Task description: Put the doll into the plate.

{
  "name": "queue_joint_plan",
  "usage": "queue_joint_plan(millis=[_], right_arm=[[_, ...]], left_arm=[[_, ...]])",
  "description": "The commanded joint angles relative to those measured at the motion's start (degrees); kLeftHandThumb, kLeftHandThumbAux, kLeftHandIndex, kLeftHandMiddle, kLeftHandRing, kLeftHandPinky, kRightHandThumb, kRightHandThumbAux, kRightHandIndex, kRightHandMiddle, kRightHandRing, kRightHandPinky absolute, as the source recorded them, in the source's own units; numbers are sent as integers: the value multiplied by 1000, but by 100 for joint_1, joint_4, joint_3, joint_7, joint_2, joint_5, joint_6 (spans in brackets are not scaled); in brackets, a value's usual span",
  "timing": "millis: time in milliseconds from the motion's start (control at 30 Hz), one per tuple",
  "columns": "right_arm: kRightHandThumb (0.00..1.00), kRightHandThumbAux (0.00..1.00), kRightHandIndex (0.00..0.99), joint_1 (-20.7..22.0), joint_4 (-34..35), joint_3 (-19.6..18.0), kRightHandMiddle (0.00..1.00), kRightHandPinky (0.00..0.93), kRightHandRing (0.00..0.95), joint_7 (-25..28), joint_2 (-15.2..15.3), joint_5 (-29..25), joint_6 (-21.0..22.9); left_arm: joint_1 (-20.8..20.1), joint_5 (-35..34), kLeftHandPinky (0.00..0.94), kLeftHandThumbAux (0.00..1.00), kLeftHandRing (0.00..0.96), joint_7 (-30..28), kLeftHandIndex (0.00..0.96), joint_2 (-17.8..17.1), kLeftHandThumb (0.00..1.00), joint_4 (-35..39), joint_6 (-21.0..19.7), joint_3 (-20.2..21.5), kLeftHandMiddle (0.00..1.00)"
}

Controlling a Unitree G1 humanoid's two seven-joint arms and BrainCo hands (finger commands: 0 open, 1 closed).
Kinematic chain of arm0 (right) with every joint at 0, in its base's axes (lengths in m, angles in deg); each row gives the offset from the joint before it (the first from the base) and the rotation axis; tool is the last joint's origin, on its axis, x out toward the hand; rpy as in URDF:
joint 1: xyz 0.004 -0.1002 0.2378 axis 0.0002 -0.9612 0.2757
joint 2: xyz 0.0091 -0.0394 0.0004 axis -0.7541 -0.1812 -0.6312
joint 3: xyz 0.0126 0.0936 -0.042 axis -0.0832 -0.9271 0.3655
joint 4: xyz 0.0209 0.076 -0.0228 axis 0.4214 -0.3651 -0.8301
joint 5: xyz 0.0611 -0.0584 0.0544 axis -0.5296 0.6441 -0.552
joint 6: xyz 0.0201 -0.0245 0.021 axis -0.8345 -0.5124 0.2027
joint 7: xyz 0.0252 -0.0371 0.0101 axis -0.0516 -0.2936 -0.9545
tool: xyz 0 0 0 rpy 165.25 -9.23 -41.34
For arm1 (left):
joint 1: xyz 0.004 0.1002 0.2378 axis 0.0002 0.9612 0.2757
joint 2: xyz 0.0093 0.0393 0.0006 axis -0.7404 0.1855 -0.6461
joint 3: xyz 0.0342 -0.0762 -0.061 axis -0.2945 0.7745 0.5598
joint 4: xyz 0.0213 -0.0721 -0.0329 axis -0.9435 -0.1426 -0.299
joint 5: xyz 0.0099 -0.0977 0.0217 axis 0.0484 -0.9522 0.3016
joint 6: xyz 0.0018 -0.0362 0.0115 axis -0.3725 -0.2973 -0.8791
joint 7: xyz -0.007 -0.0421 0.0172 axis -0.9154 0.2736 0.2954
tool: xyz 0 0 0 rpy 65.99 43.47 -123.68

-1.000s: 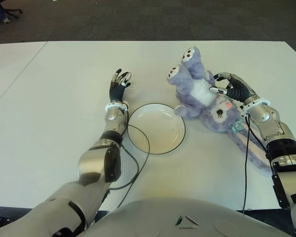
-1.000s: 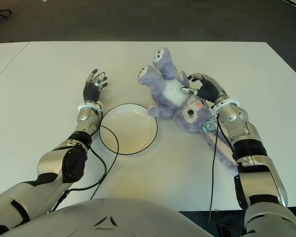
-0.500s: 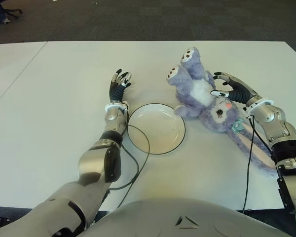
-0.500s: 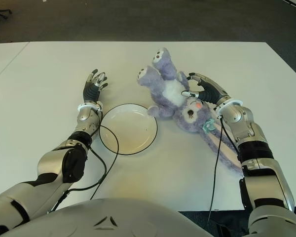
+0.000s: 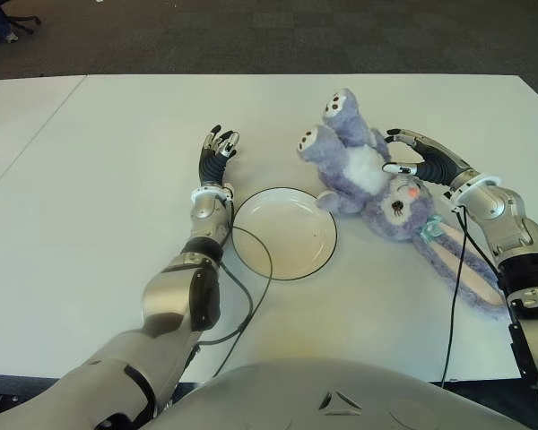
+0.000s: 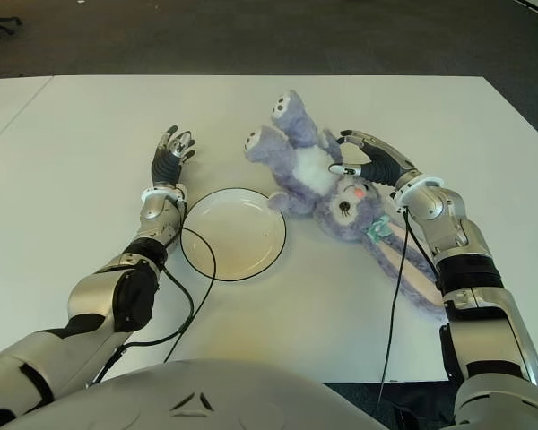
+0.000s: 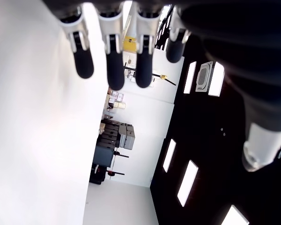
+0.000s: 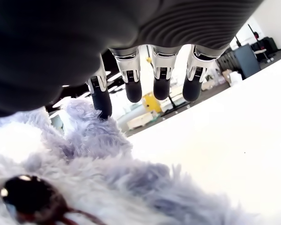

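Doll (image 5: 369,175) lies slantwise right of plate (image 5: 284,233), right hand (image 5: 420,160) spread against its right flank, holding nothing.

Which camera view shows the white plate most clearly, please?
The left eye view shows the plate best: its whole dark rim is visible on the table, empty, left of the doll. The right eye view shows it whole too. Neither wrist view shows the plate at all.

doll (image 5: 368,175) right of plate (image 5: 284,233) | right hand (image 5: 421,161) right of doll | left hand (image 5: 217,152) left-behind plate
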Motion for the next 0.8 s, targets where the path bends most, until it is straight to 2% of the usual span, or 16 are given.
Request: queue_joint_plan(millis=[33, 333, 633, 667, 800], right_arm=[[15, 203, 0, -159, 218, -94, 0, 0, 0, 258, 91, -93, 179], [22, 224, 0, -230, 595, -293, 0, 0, 0, 484, 173, -217, 271], [44, 247, 0, -588, 1435, -600, 0, 0, 0, 605, 264, -363, 501], [44, 247, 0, -664, 1586, -648, 0, 0, 0, 611, 275, -368, 554], [59, 254, 0, -1246, 3071, -1012, 0, 0, 0, 890, 383, -454, 1124]], left_arm=[[1162, -46, 214, 580, 238, 57, 123, 103, 0, -730, -609, 80, 235], [1185, 0, 218, 561, 225, -3, 105, 117, 0, -716, -549, 22, 214], [1194, 51, 225, 571, 245, 106, 116, 83, 0, -717, -592, -30, 237], [1191, 46, 225, 571, 245, 111, 116, 84, 0, -718, -598, -26, 237], [1185, 32, 240, 571, 253, 100, 116, 91, 0, -716, -598, -15, 241]])
